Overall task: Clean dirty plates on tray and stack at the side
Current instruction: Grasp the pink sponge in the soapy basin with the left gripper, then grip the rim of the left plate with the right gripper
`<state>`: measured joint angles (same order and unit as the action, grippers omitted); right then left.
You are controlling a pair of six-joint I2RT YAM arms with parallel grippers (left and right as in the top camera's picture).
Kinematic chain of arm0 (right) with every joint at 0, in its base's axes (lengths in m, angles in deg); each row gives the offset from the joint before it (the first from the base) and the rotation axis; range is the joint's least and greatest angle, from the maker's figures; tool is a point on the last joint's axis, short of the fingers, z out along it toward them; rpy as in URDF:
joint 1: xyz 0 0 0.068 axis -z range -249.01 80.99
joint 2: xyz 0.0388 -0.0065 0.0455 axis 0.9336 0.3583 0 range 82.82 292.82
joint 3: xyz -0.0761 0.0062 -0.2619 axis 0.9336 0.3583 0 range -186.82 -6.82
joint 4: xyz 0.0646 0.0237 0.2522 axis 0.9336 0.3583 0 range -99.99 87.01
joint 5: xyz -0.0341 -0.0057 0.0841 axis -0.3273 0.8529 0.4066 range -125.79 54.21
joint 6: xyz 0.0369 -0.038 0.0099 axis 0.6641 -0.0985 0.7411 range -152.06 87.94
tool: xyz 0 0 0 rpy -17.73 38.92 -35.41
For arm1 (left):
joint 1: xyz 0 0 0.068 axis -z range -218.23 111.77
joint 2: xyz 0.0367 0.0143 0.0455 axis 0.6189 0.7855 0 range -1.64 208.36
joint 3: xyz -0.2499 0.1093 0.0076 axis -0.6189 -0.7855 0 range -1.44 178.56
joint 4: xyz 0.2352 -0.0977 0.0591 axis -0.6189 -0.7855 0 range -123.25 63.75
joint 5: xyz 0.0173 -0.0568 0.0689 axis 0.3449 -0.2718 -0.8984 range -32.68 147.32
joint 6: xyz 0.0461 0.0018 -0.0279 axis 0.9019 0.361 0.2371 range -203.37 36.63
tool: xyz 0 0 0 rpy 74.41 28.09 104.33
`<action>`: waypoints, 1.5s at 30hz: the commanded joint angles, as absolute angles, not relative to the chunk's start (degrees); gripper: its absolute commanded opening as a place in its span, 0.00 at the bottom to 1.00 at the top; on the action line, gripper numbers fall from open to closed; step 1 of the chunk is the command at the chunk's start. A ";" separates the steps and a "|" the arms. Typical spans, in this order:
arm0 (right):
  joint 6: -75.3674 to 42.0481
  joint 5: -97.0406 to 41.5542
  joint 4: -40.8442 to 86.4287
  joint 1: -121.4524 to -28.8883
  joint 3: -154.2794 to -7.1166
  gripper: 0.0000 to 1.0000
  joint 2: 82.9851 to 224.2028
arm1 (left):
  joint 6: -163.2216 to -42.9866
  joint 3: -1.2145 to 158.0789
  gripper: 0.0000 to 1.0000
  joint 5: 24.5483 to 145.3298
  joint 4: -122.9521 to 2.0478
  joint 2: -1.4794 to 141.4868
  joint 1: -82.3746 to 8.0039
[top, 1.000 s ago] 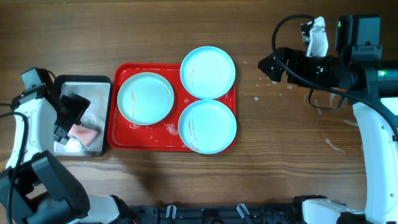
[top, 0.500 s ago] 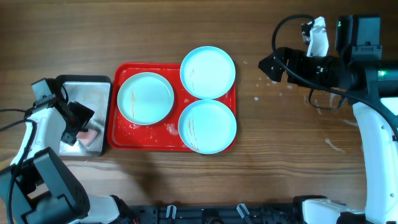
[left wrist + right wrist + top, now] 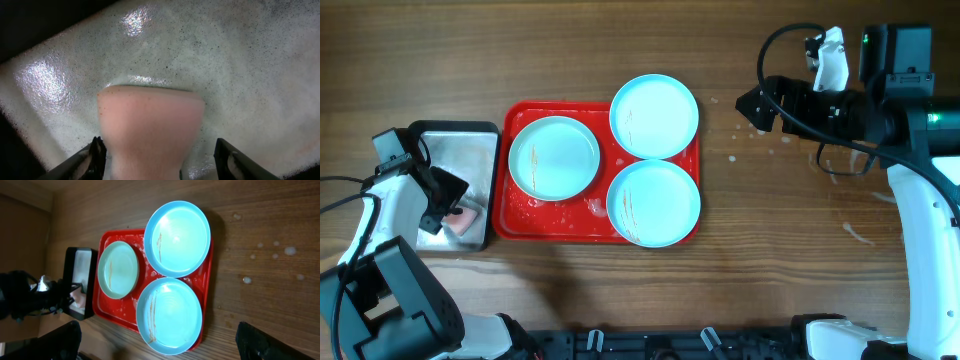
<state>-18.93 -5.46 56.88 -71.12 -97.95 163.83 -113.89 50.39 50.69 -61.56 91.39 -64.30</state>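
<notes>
Over the metal pan (image 3: 460,140) left of the red tray (image 3: 560,228), my left gripper (image 3: 442,200) straddles the pink sponge (image 3: 150,125), jaws spread, not yet closed, I judge to fetch a wiper for three smeared plates (image 3: 554,156) lying on that tray; right gripper (image 3: 752,106) hangs spread, empty, well clear.

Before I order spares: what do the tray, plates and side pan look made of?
The tray looks like glossy red plastic, going by its sheen; the plates smooth pale-blue plastic, probably; the pan silvery metal, with bright speckled reflections.
</notes>
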 commanded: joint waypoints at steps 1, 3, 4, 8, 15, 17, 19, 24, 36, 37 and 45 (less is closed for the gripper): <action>-19.96 -7.36 56.97 -71.47 -98.19 1.00 163.64 | -113.65 49.87 0.64 49.44 -61.36 92.02 -64.67; -19.96 -7.49 56.94 -71.47 -98.19 1.00 163.64 | -113.63 49.87 0.63 51.04 -61.56 92.77 -64.67; -20.03 -7.51 56.94 -71.47 -98.19 1.00 163.64 | -113.63 49.87 0.63 51.45 -61.58 93.07 -64.67; -20.05 -7.54 56.99 -71.47 -98.19 1.00 163.64 | -113.63 49.84 0.63 52.13 -62.01 94.91 -64.67; -20.03 -7.67 57.38 -71.47 -98.19 1.00 163.64 | -113.65 49.82 0.45 52.13 -62.43 96.02 -64.67; -20.00 -7.67 57.38 -71.47 -98.19 1.00 163.64 | -113.65 49.82 0.33 52.11 -62.43 96.02 -64.67; -19.98 -7.67 57.38 -71.47 -98.19 1.00 163.64 | -113.65 49.82 0.19 52.39 -62.71 95.98 -64.67; -19.70 -7.36 57.38 -71.47 -98.19 1.00 163.64 | -113.61 49.93 0.04 55.17 -63.30 95.04 -64.67; -14.21 -7.54 49.91 -82.24 -98.19 0.99 164.18 | -113.13 54.11 0.04 58.38 -72.27 81.71 -64.67; -12.97 -8.32 48.55 -83.90 -98.19 0.99 164.66 | -113.13 54.13 0.04 58.36 -72.77 80.72 -64.67; -2.91 -15.69 40.40 -96.75 -98.19 0.87 172.14 | -113.13 54.13 0.04 58.10 -77.34 72.51 -64.67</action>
